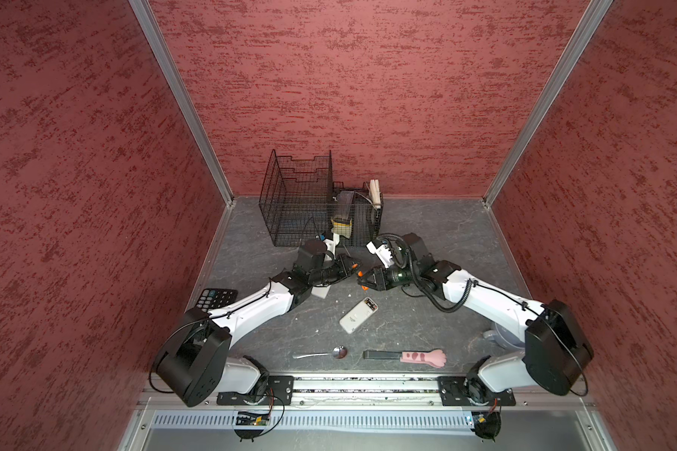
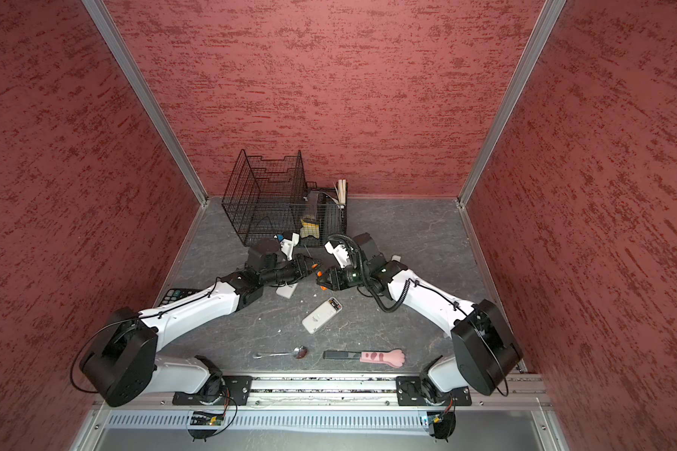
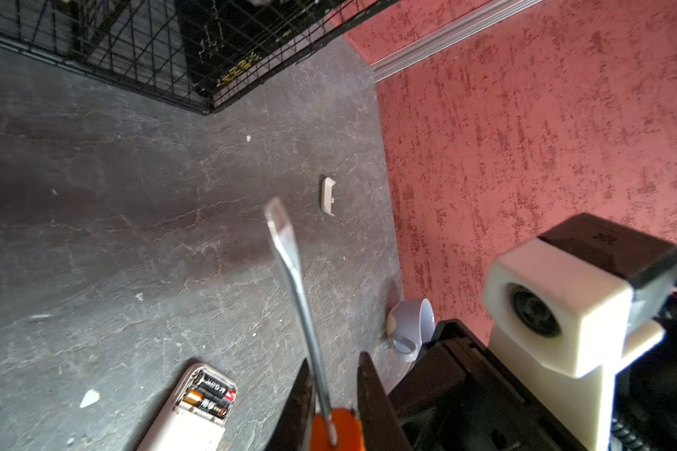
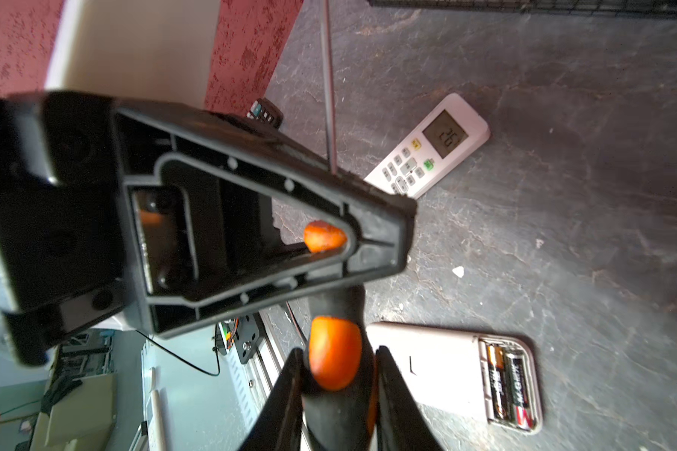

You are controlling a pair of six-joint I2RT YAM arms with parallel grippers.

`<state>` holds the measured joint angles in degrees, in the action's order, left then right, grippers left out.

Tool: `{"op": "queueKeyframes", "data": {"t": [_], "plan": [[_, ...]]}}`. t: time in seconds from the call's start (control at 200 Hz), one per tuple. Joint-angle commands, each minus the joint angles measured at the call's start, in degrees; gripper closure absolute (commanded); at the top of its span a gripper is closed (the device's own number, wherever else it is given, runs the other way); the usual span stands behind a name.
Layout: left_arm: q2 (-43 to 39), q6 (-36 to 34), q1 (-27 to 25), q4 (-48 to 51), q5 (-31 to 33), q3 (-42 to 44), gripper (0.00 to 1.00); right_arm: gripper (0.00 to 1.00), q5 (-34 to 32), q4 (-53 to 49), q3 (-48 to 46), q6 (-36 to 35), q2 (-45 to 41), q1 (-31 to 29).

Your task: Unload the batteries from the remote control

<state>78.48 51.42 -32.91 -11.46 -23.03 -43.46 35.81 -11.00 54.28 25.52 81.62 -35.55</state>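
A white remote control [image 1: 355, 317] lies face down mid-table, its compartment open. Black batteries [image 1: 370, 303] with gold-orange ends lie side by side in it, also clear in the left wrist view [image 3: 212, 394] and the right wrist view [image 4: 509, 386]. Both grippers meet above and behind the remote on one orange-and-black screwdriver [image 3: 290, 265]. My left gripper [image 1: 353, 267] is shut on the handle's front, where the steel shaft sticks out. My right gripper [image 1: 362, 279] has its fingers against the handle's rear [image 4: 335, 367]. The left gripper [image 3: 335, 359] and right gripper [image 4: 339, 349] touch no battery.
A second white remote [image 4: 430, 148] with a lit display lies partly under my left arm. A loose white battery cover [image 3: 328, 196] lies behind my right arm, well away from a lavender cup [image 3: 409, 328]. Behind stands a wire basket [image 1: 301, 203]. Calculator [image 1: 215, 298], spoon [image 1: 325, 354] and pink paw tool [image 1: 419, 357] lie nearer.
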Motion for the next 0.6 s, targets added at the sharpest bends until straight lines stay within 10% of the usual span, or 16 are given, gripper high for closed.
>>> {"op": "queueKeyframes", "data": {"t": [0.0,0.591], "plan": [[-0.93,1.58,2.11,-2.82,3.56,-0.96,1.00,0.61,-2.44,5.29,-1.84,5.28,-5.65,0.42],[-4.92,13.33,4.36,-12.99,9.66,-1.65,1.00,0.45,-17.65,43.42,-13.01,33.40,-8.35,-1.83]]}}
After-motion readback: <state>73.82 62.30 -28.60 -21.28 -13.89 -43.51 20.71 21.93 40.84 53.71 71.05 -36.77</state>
